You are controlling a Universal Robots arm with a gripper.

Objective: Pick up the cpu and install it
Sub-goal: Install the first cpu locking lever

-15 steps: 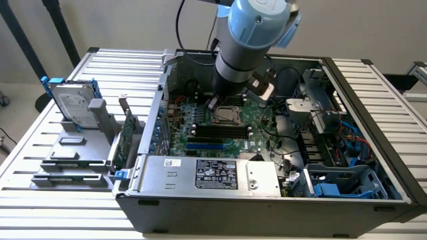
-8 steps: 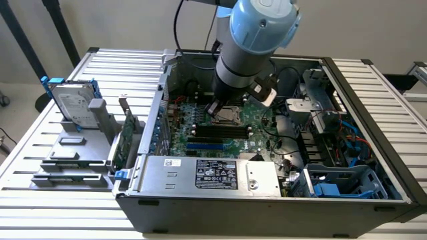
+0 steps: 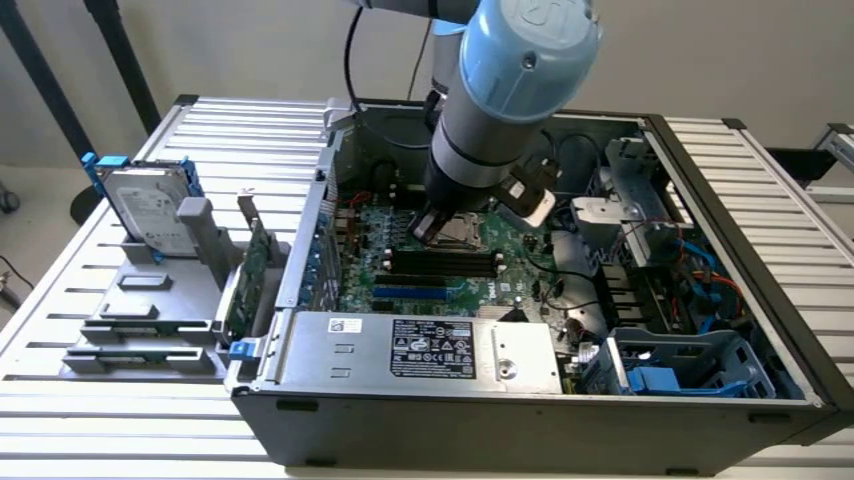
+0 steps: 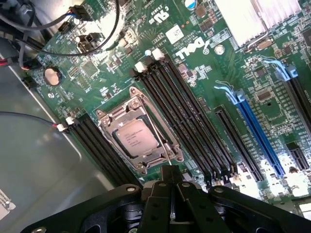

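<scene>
Shut end effector (image 4: pixel 171 180), cpu (image 4: pixel 135 137) seated, DELL motherboard (image 4: pixel 194 48)

Readable markings around my pincer

On the green motherboard (image 4: pixel 204 73) I read the white word "DELL" (image 4: pixel 193 47), printed beside the black memory slots (image 4: pixel 194 121). The cpu (image 4: pixel 136 137) in its socket carries small print that I cannot read. The power supply (image 3: pixel 414 350) has a dark label (image 3: pixel 434 348); its text is too small.
</scene>
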